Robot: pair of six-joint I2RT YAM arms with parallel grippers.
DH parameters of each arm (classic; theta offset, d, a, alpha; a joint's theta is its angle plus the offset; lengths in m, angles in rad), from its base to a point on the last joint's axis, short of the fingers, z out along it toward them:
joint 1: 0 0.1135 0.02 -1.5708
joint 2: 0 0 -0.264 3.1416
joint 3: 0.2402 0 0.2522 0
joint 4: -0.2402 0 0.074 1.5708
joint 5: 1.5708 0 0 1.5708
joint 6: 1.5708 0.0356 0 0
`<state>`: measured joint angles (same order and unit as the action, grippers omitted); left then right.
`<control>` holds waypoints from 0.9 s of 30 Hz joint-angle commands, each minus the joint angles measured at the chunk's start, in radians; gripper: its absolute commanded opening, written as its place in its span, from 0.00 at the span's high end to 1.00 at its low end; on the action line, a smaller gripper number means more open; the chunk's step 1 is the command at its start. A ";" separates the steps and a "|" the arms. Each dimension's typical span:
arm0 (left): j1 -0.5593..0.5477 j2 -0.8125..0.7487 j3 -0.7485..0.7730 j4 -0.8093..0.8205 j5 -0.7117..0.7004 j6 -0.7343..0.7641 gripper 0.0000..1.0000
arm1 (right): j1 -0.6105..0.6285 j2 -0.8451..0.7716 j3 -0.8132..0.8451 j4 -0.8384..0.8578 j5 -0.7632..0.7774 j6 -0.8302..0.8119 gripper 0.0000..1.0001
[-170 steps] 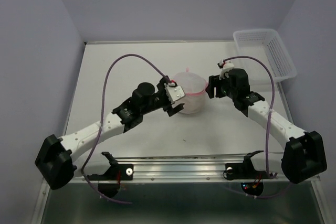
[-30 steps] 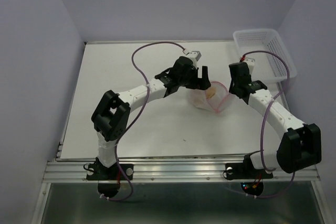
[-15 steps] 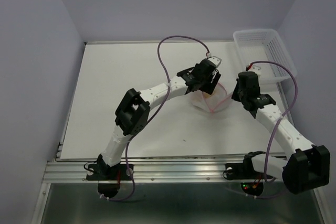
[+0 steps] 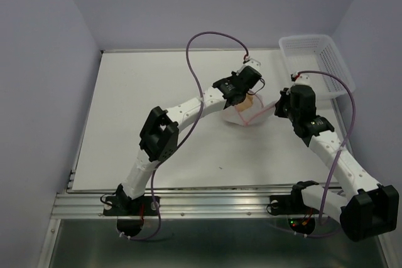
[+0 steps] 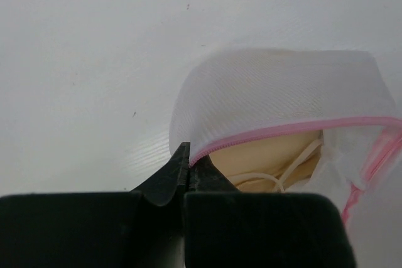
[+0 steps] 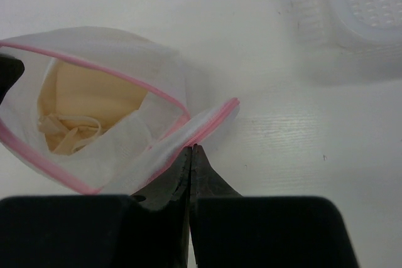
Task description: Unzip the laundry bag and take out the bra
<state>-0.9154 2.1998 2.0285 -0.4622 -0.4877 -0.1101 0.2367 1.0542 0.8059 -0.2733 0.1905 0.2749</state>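
Observation:
The laundry bag (image 4: 241, 117) lies unzipped toward the back right of the table, a white mesh pouch with a pink zipper rim (image 5: 295, 128). Its two halves gape apart. The beige bra (image 5: 267, 155) sits inside, its thin straps showing (image 6: 88, 101). My left gripper (image 5: 186, 156) is shut on the pink rim of one half (image 4: 250, 94). My right gripper (image 6: 191, 150) is shut on the pink-edged flap of the other half (image 4: 275, 108). The bag (image 6: 157, 67) is stretched between the two grippers.
A white lattice basket (image 4: 317, 61) stands at the back right corner, close behind my right arm (image 6: 364, 4). The white table (image 4: 157, 105) stretches left and toward the front. Purple cables arch over both arms.
My left gripper came down open onto the bag's mouth and has closed on its pink rim. The right gripper has closed on the other half, shifting slightly toward the back.

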 commanded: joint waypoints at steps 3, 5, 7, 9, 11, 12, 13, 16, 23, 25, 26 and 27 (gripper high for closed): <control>0.030 -0.225 -0.115 -0.013 -0.110 -0.121 1.00 | 0.006 -0.010 0.016 0.121 -0.008 -0.017 0.99; 0.038 -0.264 -0.175 0.006 -0.112 -0.149 1.00 | 0.006 -0.011 -0.023 0.138 -0.013 -0.005 0.98; 0.044 -0.310 -0.252 0.026 -0.098 -0.172 1.00 | 0.006 0.009 -0.039 0.140 -0.028 0.006 0.94; 0.047 -0.328 -0.284 0.033 -0.097 -0.186 1.00 | 0.006 0.023 -0.060 0.132 -0.048 0.035 0.87; 0.047 -0.331 -0.287 0.025 -0.104 -0.194 1.00 | 0.006 0.026 -0.066 0.111 -0.037 0.061 0.77; 0.049 -0.331 -0.286 0.020 -0.112 -0.198 1.00 | 0.006 0.027 -0.051 0.065 -0.017 0.075 0.74; 0.049 -0.331 -0.284 0.017 -0.115 -0.201 1.00 | 0.006 0.032 -0.039 0.037 0.003 0.092 0.68; 0.049 -0.330 -0.289 0.017 -0.104 -0.207 1.00 | 0.006 0.044 0.024 -0.050 0.038 0.086 0.49; 0.050 -0.305 -0.289 -0.012 -0.100 -0.235 1.00 | 0.006 0.038 0.072 0.133 -0.429 0.036 0.08; 0.052 -0.298 -0.284 -0.029 -0.103 -0.249 1.00 | 0.006 0.058 0.050 0.212 -0.529 0.072 0.00; 0.053 -0.295 -0.281 -0.050 -0.112 -0.260 1.00 | 0.006 0.072 0.036 0.241 -0.612 0.107 0.00; 0.053 -0.293 -0.271 -0.064 -0.112 -0.269 1.00 | 0.006 0.087 0.029 0.308 -0.644 0.121 0.00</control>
<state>-0.8627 1.9118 1.7401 -0.4889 -0.5575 -0.3286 0.2367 1.1107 0.8349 -0.1902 -0.1707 0.3386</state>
